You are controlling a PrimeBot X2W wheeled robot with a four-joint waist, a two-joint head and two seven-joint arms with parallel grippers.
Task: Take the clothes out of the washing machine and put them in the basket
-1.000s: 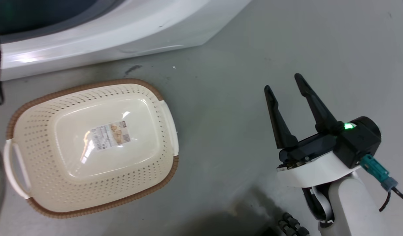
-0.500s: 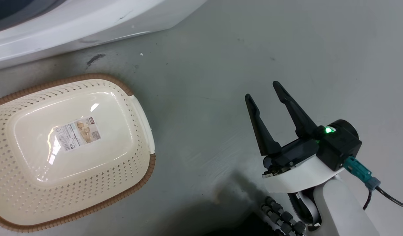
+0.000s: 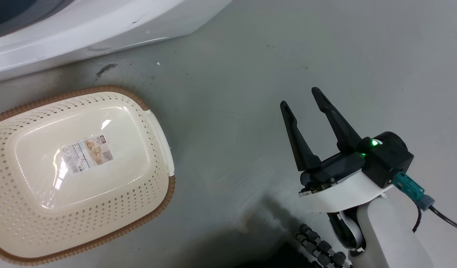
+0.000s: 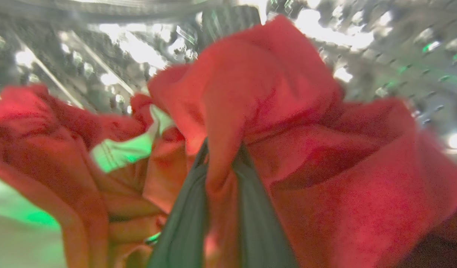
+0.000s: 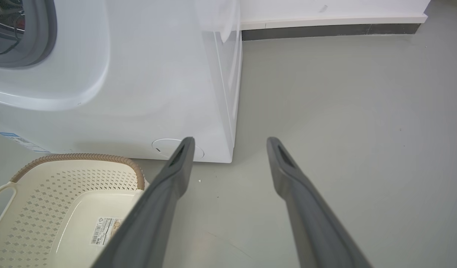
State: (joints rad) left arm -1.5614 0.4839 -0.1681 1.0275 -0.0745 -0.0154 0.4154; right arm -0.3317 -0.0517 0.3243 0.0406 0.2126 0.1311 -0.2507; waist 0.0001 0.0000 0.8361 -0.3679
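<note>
One cream basket (image 3: 171, 190) sits on the grey floor (image 3: 251, 56) at nine o'clock in the head view, near one white washing machine (image 3: 102, 22) at eleven; the right gripper (image 3: 300, 97), at four o'clock, has its fingers spread apart; the left gripper (image 4: 223, 149) is pinched on bunched red clothes (image 4: 325, 186), number unclear, inside the steel drum (image 4: 399, 56); fabric hides its fingertips.

Grey scuffed floor (image 3: 228, 111) meets a white wall (image 5: 325, 9) with dark skirting (image 5: 325, 29).

On the basket (image 3: 143, 203) floor, a paper label (image 3: 86, 154) with barcode and triangle mark; print too small to read. Low on the washing machine (image 5: 146, 93), a blue-edged sticker (image 5: 23, 141), illegible.
</note>
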